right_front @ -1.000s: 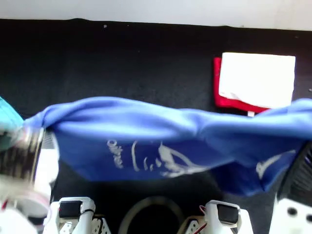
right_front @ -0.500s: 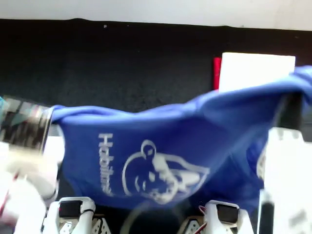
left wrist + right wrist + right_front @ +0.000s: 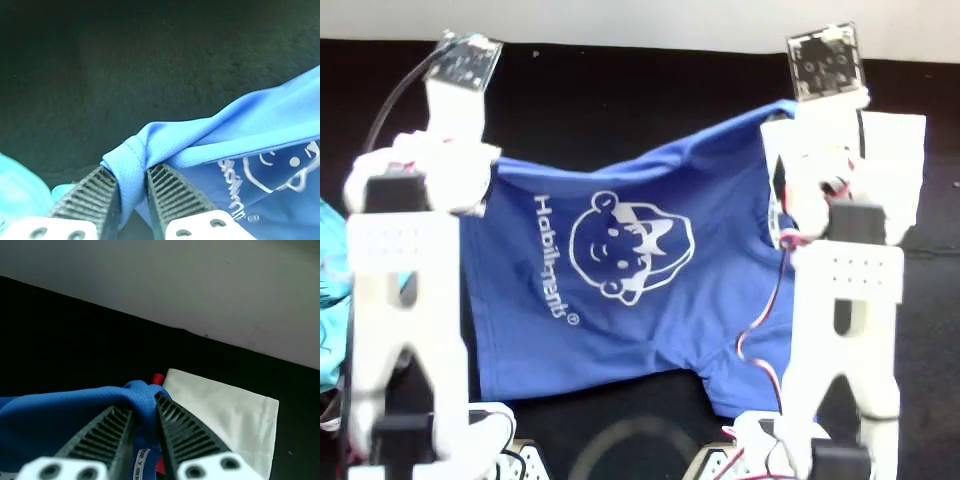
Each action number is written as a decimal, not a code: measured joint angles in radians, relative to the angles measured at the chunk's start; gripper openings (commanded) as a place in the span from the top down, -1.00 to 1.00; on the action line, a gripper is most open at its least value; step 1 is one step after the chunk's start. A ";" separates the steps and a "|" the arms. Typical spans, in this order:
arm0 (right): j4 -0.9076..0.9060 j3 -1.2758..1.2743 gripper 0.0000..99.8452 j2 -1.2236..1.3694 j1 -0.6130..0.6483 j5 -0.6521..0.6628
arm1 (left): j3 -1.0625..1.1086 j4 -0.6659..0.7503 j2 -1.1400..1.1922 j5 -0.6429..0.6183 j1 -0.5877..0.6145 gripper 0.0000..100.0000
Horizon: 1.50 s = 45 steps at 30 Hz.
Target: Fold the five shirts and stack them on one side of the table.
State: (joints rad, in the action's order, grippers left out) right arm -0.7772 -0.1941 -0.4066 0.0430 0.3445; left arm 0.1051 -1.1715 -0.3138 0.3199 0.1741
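Note:
A blue shirt (image 3: 620, 290) with a white printed face hangs stretched between the two arms, print side up, over the black table (image 3: 620, 110). My left gripper (image 3: 131, 182) is shut on a bunched corner of the blue shirt (image 3: 240, 125). That corner sits at the left arm (image 3: 420, 190) in the high view. My right gripper (image 3: 144, 415) is shut on the opposite corner of the blue shirt (image 3: 60, 415), at the right arm (image 3: 830, 190). A folded white shirt (image 3: 220, 425) lies on a red shirt (image 3: 158, 378) just beyond the right gripper.
A teal shirt (image 3: 330, 285) lies crumpled at the table's left edge and is also visible as teal shirt (image 3: 17, 187) beside the left gripper. The folded white shirt (image 3: 900, 160) occupies the far right. The table's far edge meets a pale wall (image 3: 175, 280).
Both arms have swung out away from the camera with the blue shirt in them. The shirt went from a raised band close to the camera to a spread sheet with the print showing.

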 measured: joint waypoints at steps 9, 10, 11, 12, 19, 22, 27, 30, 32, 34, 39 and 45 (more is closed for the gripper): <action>-0.064 0.420 0.99 0.390 0.003 0.000 | -0.631 -0.114 0.543 -0.002 0.017 0.98; -0.094 0.491 0.99 0.431 0.003 0.000 | -0.721 -0.146 0.598 -0.002 0.017 0.98; -0.121 0.559 0.99 0.473 0.003 0.000 | -0.809 -0.180 0.652 -0.002 0.017 0.98; -0.150 0.624 0.99 0.512 0.003 0.000 | -0.896 -0.209 0.703 -0.002 0.017 0.98; -0.400 0.893 0.99 0.753 0.026 0.000 | -1.287 -0.388 1.048 -0.002 0.017 0.98; -0.514 0.901 0.99 0.824 0.054 0.000 | -1.361 -0.450 1.162 -0.002 0.017 0.98; -0.655 0.908 0.99 0.905 0.083 0.000 | -1.430 -0.546 1.270 0.000 0.017 0.98; -0.690 0.910 0.99 0.925 0.081 0.000 | -1.433 -0.569 1.281 0.000 0.017 0.98; -0.730 0.910 0.99 0.925 0.080 0.000 | -1.435 -0.574 1.281 0.000 0.017 0.98; -0.783 0.914 0.99 0.925 0.081 0.000 | -1.436 -0.585 1.281 0.000 0.018 0.98; -0.895 0.914 0.99 0.924 0.081 0.000 | -1.350 -0.586 1.217 0.000 0.018 0.98; -0.965 0.914 0.99 0.801 0.081 0.000 | -0.971 -0.586 0.954 0.000 0.018 0.98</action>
State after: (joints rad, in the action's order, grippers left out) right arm -1.7423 0.7204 0.3943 0.1243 0.3445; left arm -0.8661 -1.7576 0.6406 0.3199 0.1926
